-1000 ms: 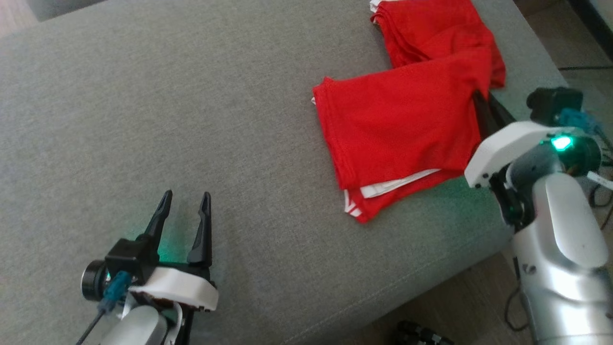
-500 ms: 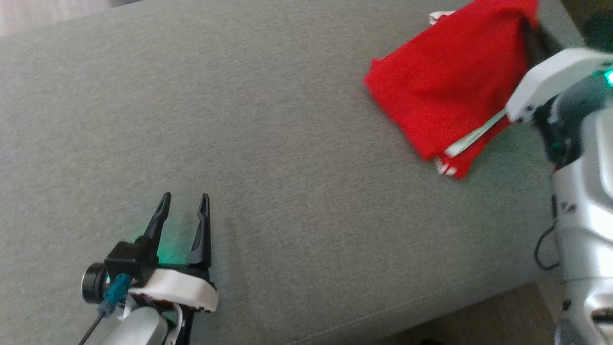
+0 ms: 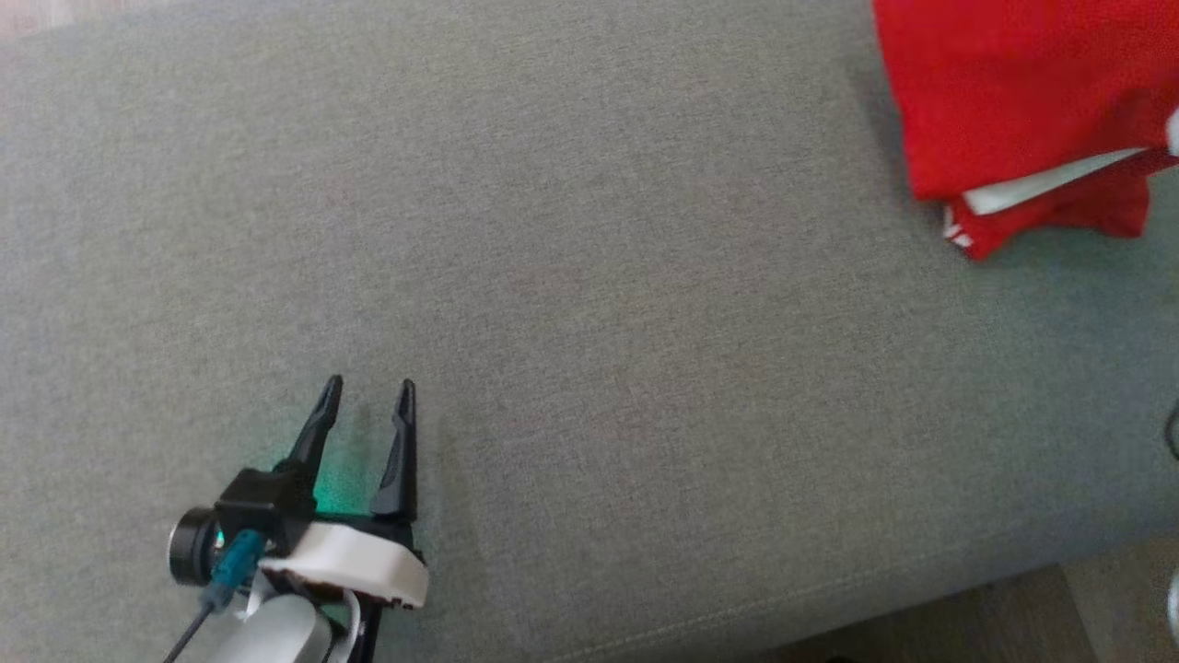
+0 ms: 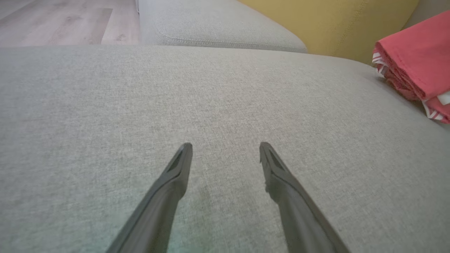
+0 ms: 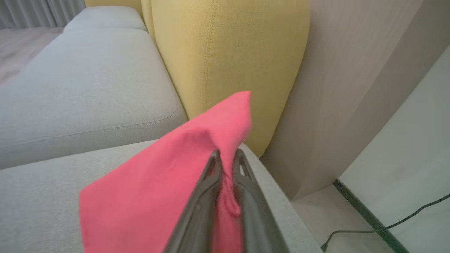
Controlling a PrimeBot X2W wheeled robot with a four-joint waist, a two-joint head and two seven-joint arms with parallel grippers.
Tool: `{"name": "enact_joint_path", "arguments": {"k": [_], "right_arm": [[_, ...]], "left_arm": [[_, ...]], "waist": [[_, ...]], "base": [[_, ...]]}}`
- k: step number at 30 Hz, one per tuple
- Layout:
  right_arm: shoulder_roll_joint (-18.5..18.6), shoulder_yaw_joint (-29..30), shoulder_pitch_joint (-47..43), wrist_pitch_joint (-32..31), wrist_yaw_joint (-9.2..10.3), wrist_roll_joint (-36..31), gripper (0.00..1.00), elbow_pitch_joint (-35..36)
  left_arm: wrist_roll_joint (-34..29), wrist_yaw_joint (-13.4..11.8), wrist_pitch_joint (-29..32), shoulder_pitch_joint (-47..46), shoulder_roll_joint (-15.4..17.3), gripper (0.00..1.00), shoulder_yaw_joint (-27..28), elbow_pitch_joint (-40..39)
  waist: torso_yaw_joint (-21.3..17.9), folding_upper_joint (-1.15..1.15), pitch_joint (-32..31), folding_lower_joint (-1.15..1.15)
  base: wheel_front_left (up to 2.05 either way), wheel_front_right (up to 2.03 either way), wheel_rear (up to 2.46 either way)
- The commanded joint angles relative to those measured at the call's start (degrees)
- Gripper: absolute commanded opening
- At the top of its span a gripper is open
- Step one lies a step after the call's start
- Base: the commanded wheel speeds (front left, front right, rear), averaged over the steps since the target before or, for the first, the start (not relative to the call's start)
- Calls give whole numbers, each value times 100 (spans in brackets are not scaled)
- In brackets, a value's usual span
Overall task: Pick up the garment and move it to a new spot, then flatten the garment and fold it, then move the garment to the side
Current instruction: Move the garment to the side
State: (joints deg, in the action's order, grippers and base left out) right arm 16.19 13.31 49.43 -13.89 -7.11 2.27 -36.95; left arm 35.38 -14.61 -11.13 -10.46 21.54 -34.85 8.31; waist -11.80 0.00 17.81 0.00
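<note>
The red garment with white trim is folded in layers at the top right of the head view, its lower corner resting on the grey sofa seat. In the right wrist view my right gripper is shut on a raised fold of the garment, cloth pinched between its fingers. My left gripper stands open over bare cushion at the lower left, far from the garment. In the left wrist view its fingertips are spread apart, with the garment at the far right.
A yellow back cushion stands behind the seat. A beige wall panel and pale floor with a black cable lie past the sofa's right end. The seat's front edge runs along the bottom right of the head view.
The head camera has swung left, so the garment now sits at the frame's upper right. The right gripper has lifted the garment's edge and carried it toward the sofa's right end. The left gripper has shifted a little.
</note>
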Motion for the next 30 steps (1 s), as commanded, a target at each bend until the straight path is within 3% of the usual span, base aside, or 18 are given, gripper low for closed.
{"name": "enact_joint_path", "arguments": {"k": [1, 2, 11, 21, 30], "right_arm": [[159, -46, 196, 136, -37, -134, 76, 177], [202, -23, 189, 253, -37, -222, 100, 162], [53, -8, 128, 841, -37, -466, 100, -265], [-150, -594, 88, 1182, -37, -321, 100, -329], [-509, -1374, -421, 1422, -37, 18, 100, -165]], "left_arm": [[-26, 4, -3, -185, 90, 100, 163, -170], [-30, 0, 6, -185, 93, 100, 153, -176], [-43, -38, 89, -143, 133, 100, 78, -235], [23, -73, 72, -64, 127, 100, 82, -248], [263, -107, -139, 145, 10, 100, 296, -165]], "waist": [[12, 0, 10, 0], [13, 0, 14, 0], [-83, 0, -64, 0], [-118, 0, -443, 0], [141, 0, -1183, 0]], "base": [[0, 0, 0], [0, 0, 0], [0, 0, 0], [0, 0, 0], [0, 0, 0]]}}
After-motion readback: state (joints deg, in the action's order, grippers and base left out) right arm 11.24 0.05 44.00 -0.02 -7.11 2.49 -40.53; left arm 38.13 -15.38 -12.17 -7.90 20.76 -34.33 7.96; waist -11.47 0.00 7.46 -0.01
